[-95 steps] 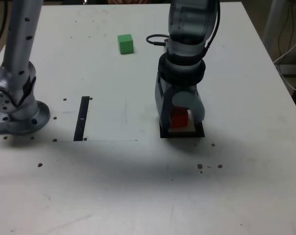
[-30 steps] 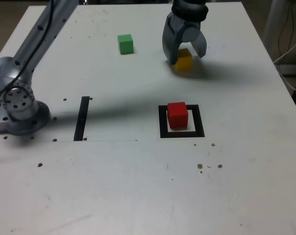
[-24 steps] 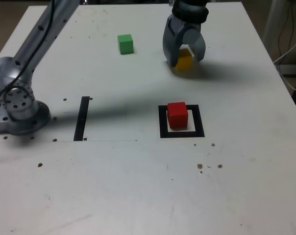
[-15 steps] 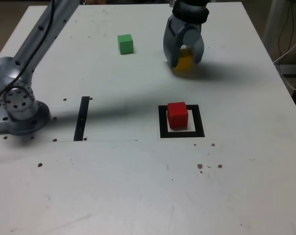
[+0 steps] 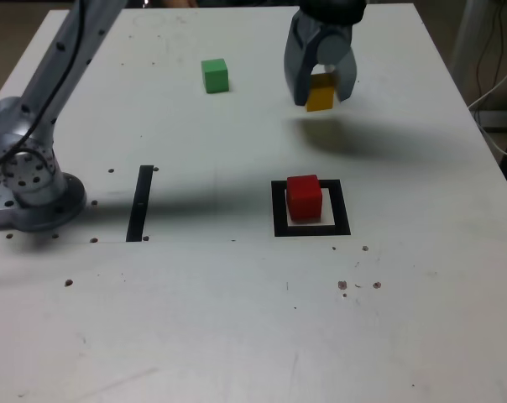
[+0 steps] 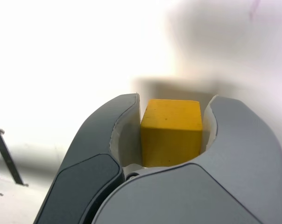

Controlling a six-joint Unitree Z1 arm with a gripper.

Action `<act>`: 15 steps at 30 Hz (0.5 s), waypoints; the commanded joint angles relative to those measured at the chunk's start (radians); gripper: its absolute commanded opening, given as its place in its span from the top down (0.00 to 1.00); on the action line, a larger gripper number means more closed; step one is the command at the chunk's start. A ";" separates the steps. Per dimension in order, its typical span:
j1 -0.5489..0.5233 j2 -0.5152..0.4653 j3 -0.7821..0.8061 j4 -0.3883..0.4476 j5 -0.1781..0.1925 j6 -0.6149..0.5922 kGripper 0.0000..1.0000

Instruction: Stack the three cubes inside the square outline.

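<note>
Tabletop (image 5: 237,319), pale and marked with dark specks, is shown across most of the exterior view. The arm (image 5: 56,92) is seen rising from the left edge and carried along the top. At upper centre right of that frame, the gripper (image 5: 322,94) is held above the surface, a shadow cast beneath it; the yellow cube (image 6: 171,133) is pinched between its two fingers, as is confirmed in the wrist view. Right of centre, the square outline (image 5: 342,207) is laid flat, and the red cube (image 5: 304,198) is set within it, nearer the outline's left side. At upper left of centre, the green cube (image 5: 215,75) is left alone on the table, well apart from the others.

The base of the stack can be judged placed, and the yellow cube lifted but not stacked. Its placing on the red one is left to be done, then the green cube's pickup and placing.
</note>
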 commanded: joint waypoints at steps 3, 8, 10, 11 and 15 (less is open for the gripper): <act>-0.104 -0.075 0.009 0.040 -0.005 -0.042 0.79; -0.241 -0.128 0.074 0.056 -0.023 -0.120 0.78; -0.282 -0.144 0.106 0.054 -0.030 -0.148 0.78; -0.298 -0.150 0.122 0.052 -0.033 -0.161 0.78; -0.350 -0.159 0.170 0.037 -0.043 -0.206 0.78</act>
